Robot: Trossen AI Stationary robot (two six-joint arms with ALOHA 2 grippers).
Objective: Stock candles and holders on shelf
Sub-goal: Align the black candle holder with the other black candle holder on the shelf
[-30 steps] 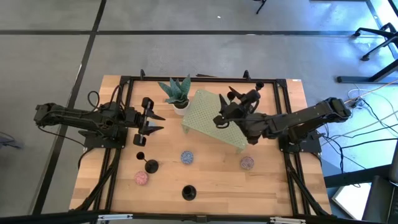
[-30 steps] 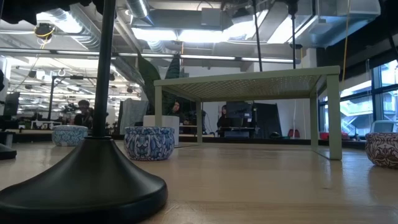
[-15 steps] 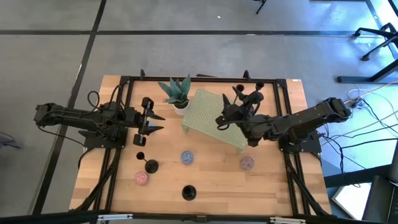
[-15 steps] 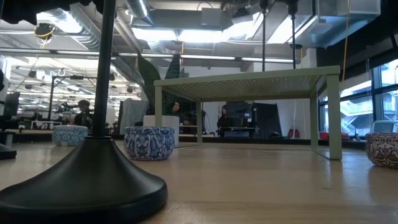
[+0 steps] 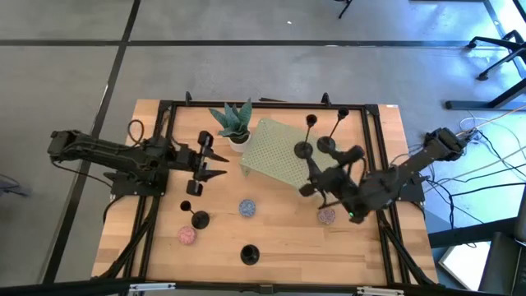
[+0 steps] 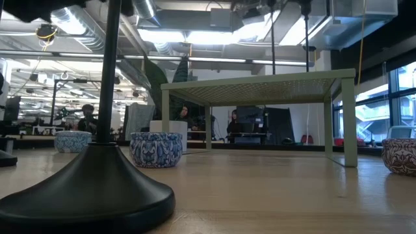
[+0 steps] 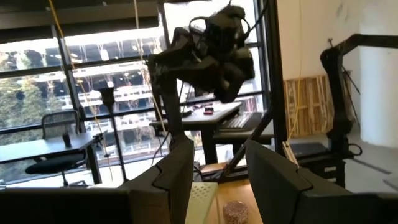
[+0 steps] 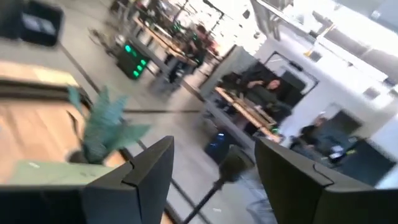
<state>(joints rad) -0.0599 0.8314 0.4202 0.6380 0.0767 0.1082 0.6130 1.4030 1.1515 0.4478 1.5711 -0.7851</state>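
The left arm reaches across the left side of the table in a high, extended pose. The left hand sits just left of the shelf, fingers parted and grasping nothing; in the left wrist view the gap between its fingers is vacant.

On the table in front of the left hand stand two holders: an upright one and, nearer the front edge, another seen from above as a black disc. A pink candle lies beside the first one. A blue candle lies in front of the shelf.

The shelf stands at table centre, a potted plant touching its left rear corner. Two further holders stand on the right part of the shelf, apart from both hands.

The right arm comes in from the right side, wrist raised. The right hand hovers at the front right corner of the shelf, released and grasping nothing. A second pink candle lies on the table just in front of this hand.

In the low view the holder tops are cut off and neither hand appears.
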